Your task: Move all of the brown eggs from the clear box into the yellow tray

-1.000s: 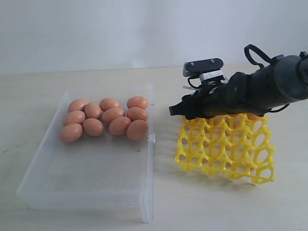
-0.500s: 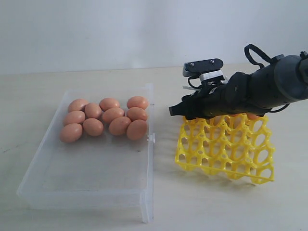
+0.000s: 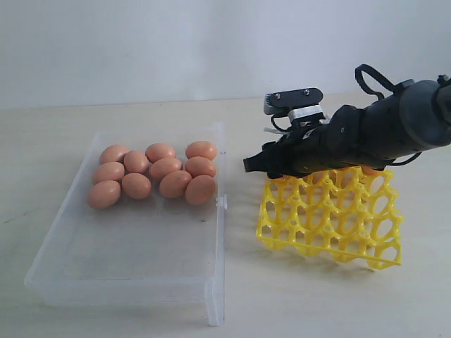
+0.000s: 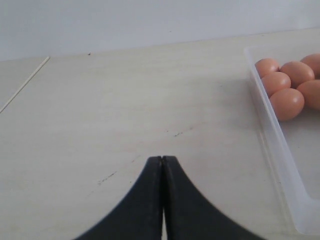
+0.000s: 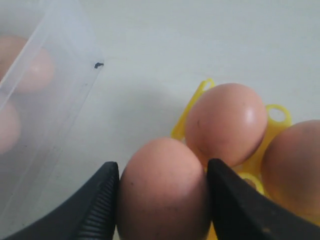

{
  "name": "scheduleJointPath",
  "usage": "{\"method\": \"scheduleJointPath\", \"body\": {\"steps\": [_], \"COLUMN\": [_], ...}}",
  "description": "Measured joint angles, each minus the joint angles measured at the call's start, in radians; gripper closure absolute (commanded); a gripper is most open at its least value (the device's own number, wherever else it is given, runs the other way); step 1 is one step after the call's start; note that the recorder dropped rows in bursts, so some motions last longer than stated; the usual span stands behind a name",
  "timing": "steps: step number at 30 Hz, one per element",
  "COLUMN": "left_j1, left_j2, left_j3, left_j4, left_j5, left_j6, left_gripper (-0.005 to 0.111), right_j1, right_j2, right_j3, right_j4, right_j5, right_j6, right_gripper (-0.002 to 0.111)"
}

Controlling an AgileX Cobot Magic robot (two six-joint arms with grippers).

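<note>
One pale worktop (image 3: 317, 296) carries everything. On it the box (image 3: 127, 282) lies to the left and the tray (image 3: 331, 225) to the right, near each other but apart. The right arm (image 3: 380, 134) reaches across the far side of the tray. Over the last second we see it creep slightly towards the box, and nothing else on the worktop has shifted. The right claw (image 5: 162, 164) holds one egg (image 5: 162, 195) between its two fingers, pads against both sides, at the tray's far corner nearest the box. We take that small drift as the final lining-up over a free cup, not a retreat, since the egg is not yet released. The left claw (image 4: 162, 165) is pressed closed with nothing in it, hovering over bare worktop just beside the box's outer wall. We count eleven eggs (image 3: 165, 169) in the box, bunched against its far end. At least two seated eggs (image 5: 226, 122) sit in the tray's far row just beside the held one, while the arm hides the rest of that row. By our judgement most of the job remains, and the open front cups are waiting.
</note>
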Motion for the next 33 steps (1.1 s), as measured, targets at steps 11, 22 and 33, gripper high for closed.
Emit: {"method": "scheduleJointPath", "body": {"steps": [11,22,33], "left_j1": [0.000,0.000,0.000], "left_j2": [0.000,0.000,0.000], "left_j3": [0.000,0.000,0.000], "left_j4": [0.000,0.000,0.000], "left_j5": [0.000,0.000,0.000], "left_j6": [0.000,0.000,0.000], "left_gripper": [0.107,0.107,0.107], "right_j1": [0.000,0.000,0.000], "right_j2": [0.000,0.005,0.019], "right_j3": [0.000,0.000,0.000], "right_j4": [0.000,0.000,0.000], "right_j5": [-0.004,-0.015,-0.033], "right_j6": [0.000,-0.004,-0.006], "right_gripper": [0.070,0.070,0.070]}}
